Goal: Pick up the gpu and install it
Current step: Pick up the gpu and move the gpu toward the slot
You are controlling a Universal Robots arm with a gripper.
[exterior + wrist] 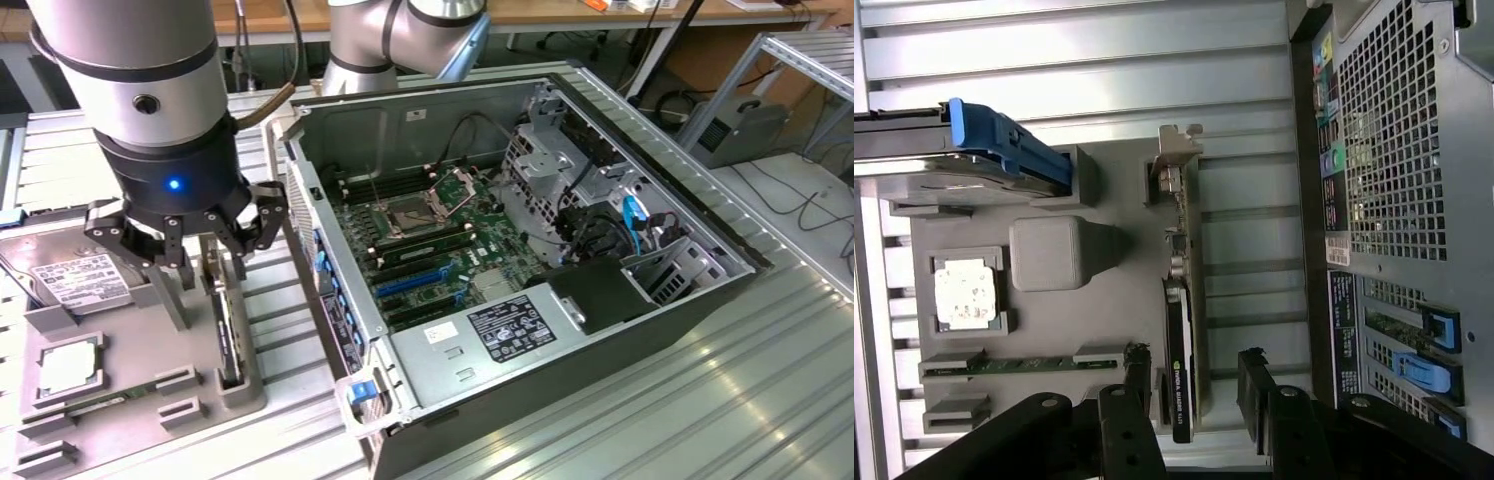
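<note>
Black gripper, jaws part open and empty, straddles thin dark gpu. Gpu sits edge-up, 9 o'clock from open silver computer case.

Bright, even light fills both views, leaving only soft shadows. The ribbed silver metal table gives pale glare (strongest in the wrist view), while the open dark computer case stays dimmer inside.

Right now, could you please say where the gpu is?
The gpu stands on edge in the tray, exterior view's left, beside the computer case, below the gripper.
</note>
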